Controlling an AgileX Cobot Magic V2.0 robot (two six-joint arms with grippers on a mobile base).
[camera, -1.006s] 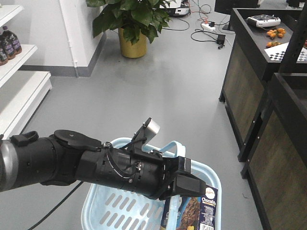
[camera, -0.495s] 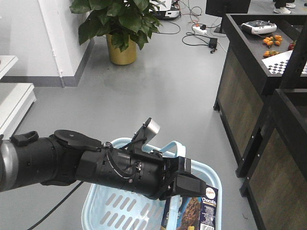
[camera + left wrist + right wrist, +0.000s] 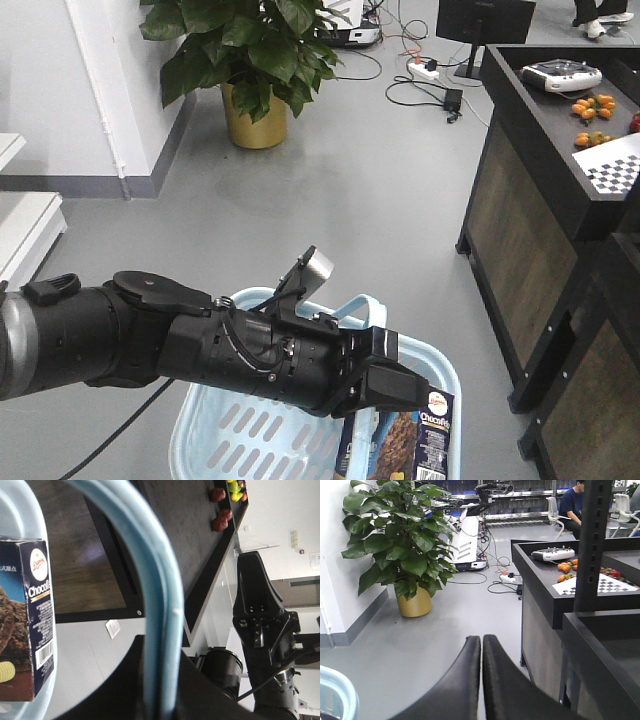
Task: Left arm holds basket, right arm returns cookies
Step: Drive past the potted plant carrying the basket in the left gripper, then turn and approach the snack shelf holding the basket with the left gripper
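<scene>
My left arm [image 3: 200, 350] reaches across the lower left of the front view. The left gripper [image 3: 388, 380] is shut on the blue hoop handle [image 3: 159, 605] of the light blue basket [image 3: 215, 430], which hangs below it. In the left wrist view the handle runs straight between the black jaws of the left gripper [image 3: 160, 680]. The cookies [image 3: 420, 440], a navy carton, stand upright inside the basket at its right side, and the cookies [image 3: 30, 625] lean against the rim. The right gripper [image 3: 481, 641] is shut and empty, held above the floor. The right arm [image 3: 260, 625] hangs to the basket's side.
A potted plant [image 3: 245, 60] in a gold pot stands ahead by the white wall. A black counter [image 3: 540, 150] with oranges, a controller and a checkerboard sheet runs along the right. White shelving [image 3: 25, 230] sits at the left. Cables [image 3: 420, 75] lie on the grey floor.
The surroundings have shifted in the front view: the white shelves with bottles slid out at the left and the counter moved. The left arm, basket and cookies keep the same pose.
</scene>
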